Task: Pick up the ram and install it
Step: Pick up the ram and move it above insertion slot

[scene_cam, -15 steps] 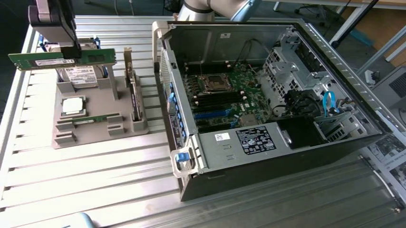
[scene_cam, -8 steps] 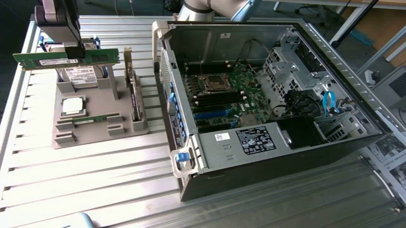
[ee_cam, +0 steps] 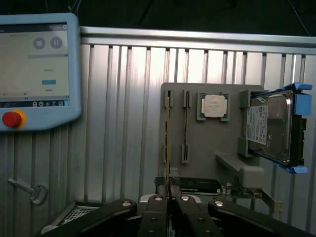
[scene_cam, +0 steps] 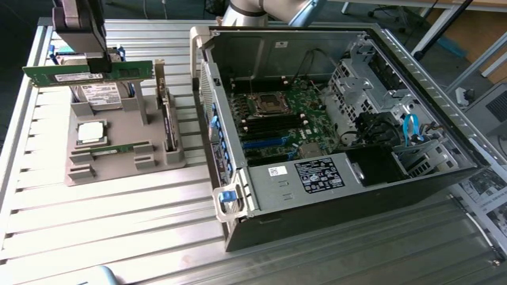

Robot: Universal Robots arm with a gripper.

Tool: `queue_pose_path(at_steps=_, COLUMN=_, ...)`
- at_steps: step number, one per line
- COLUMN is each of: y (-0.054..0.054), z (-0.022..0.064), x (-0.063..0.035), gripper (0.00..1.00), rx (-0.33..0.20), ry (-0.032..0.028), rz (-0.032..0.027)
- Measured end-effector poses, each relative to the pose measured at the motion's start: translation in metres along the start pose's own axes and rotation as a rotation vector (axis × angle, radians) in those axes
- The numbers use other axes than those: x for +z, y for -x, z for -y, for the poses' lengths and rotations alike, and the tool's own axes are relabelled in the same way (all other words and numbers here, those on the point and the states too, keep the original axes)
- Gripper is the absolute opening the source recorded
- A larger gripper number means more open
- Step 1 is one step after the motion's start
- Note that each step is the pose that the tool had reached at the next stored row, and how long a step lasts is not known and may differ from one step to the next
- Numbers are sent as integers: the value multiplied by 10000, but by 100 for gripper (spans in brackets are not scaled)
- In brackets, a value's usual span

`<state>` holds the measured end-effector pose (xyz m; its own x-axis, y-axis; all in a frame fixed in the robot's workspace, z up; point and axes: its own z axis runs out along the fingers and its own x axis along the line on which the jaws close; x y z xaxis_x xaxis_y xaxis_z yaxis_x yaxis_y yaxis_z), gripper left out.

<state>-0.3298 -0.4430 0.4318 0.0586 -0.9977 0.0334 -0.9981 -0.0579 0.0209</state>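
**Tray** (scene_cam: 119, 169): grey, moulded, on the exterior view's left of the slatted metal table (scene_cam: 119, 231). In it I count:
- a hard drive (scene_cam: 99, 95) at the far end, with a white label whose print I cannot read
- a square silver processor (scene_cam: 91, 132) in its pocket
- a card (scene_cam: 167, 122) standing on edge along the right side

**Computer case** (scene_cam: 412, 77): lying open on the exterior view's right. Inside it are:
- a green motherboard (scene_cam: 289, 116) with an empty processor socket (scene_cam: 265, 104)
- a blue cable (scene_cam: 410, 127) by the drive cage

**Ram** (scene_cam: 63, 74): green stick with a white label. It hangs level in the air above the far end of the tray, well apart from the case.

**Hand** (scene_cam: 99, 69): clenched on the ram near the stick's right half, coming down on it from above. In the wrist view the stick runs edge-on between the black fingers (ee_cam: 155, 217).

**Labels on the case's near edge**: one white (scene_cam: 277, 171) and one black (scene_cam: 319, 175), both illegible to me.

**Control tablet** (ee_cam: 34, 69): pale blue, with a red button (ee_cam: 12, 119). Its screen text is unreadable. A key (ee_cam: 29, 190) lies near it.
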Motion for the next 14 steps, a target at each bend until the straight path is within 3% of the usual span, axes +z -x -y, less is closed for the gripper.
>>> queue_pose_path(at_steps=14, y=-5, z=85, x=-1, gripper=13, rx=-2, ry=46, rz=2)
